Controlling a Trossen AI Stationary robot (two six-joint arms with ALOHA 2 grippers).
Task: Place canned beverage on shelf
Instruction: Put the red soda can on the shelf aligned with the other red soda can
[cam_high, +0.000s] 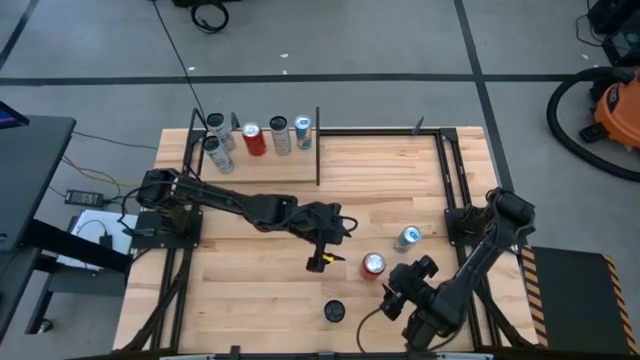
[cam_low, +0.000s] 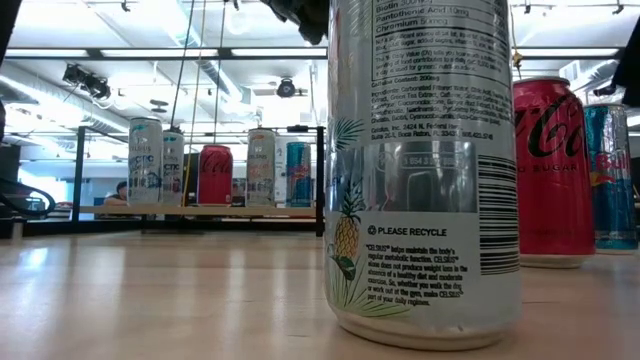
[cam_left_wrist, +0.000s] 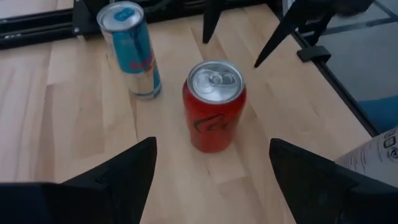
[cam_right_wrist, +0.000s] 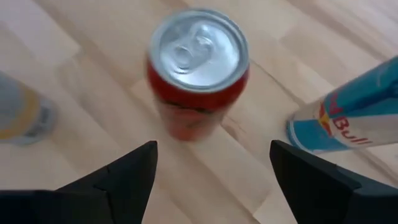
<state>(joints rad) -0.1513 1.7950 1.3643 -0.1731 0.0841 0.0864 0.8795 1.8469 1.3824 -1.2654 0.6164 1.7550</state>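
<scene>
On the butcher-block table (cam_high: 260, 290), the red can (cam_high: 373, 264) stands between both arms. The left gripper (cam_high: 322, 262) reaches from nine o'clock, fingers spread, empty. The right gripper (cam_high: 398, 290) angles in from four o'clock, likewise spread and empty.

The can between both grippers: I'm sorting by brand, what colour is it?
Red can with a silver top, clearest in the left wrist view.

A robotics lab or workshop is indicated: a butcher-block counter (cam_high: 270, 290) in a black metal frame is set on grey taped flooring (cam_high: 350, 40), cables are trailed about, and a shop vacuum (cam_high: 605, 105) is parked nearby.
</scene>
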